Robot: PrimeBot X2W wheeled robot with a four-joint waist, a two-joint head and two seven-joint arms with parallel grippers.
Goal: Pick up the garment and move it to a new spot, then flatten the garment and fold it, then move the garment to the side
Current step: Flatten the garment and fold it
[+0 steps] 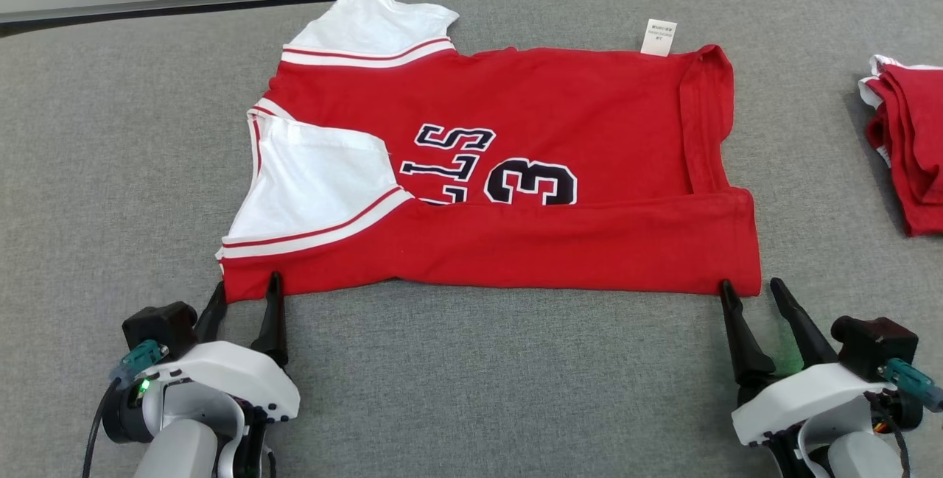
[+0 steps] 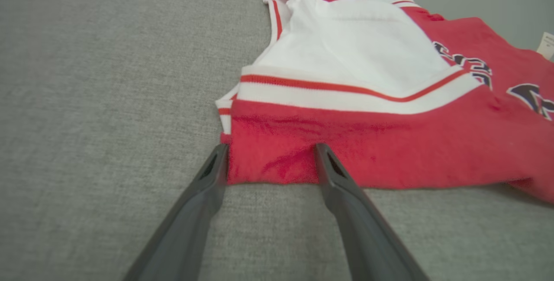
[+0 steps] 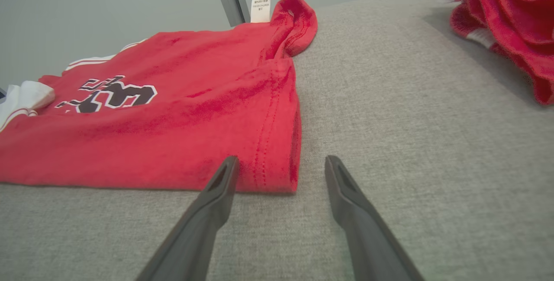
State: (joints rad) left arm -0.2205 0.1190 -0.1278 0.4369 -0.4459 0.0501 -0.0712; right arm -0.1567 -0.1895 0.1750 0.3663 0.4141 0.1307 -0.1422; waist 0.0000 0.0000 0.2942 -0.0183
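The garment [image 1: 516, 169] is a red jersey with white sleeves and dark number print, lying flat on the grey table with its near edge folded over. My left gripper [image 1: 247, 285] stands open at the garment's near left corner [image 2: 268, 159], its fingertips straddling that corner. At the near right corner [image 3: 268, 164], my right gripper [image 1: 750, 286] is open too, one fingertip touching the hem and the other over bare table beside it. Nothing is held between either pair of fingers.
A second red garment [image 1: 910, 146] lies bunched at the table's right edge, also seen at the top right of the right wrist view as a red pile [image 3: 506, 17]. The grey table surface [image 1: 110, 169] stretches wide to the left and in front.
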